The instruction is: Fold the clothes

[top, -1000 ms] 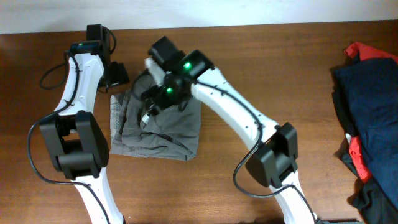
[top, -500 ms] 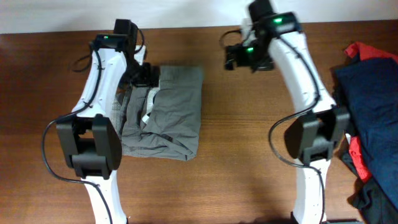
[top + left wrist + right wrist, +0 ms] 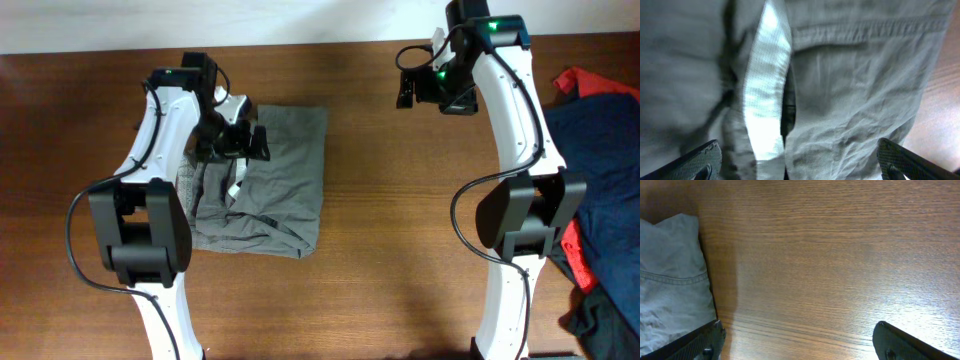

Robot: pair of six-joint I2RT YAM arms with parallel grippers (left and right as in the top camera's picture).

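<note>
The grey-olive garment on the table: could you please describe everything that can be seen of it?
The grey-olive garment looks like woven cotton, creased and crumpled. It lies roughly folded into a rumpled rectangle on the wooden table, its left side bunched. A pale ribbed lining strip shows at an opening, and a stitched seam runs across. The open left gripper is above its far left part; whether it touches is unclear.

I work over a brown, wood-grain worktop (image 3: 380, 260) with the grain running side to side. A plain white wall (image 3: 300, 20) shows along its far edge. Light falls from above and leaves a soft sheen on the wood, brightest under my right wrist.
</note>
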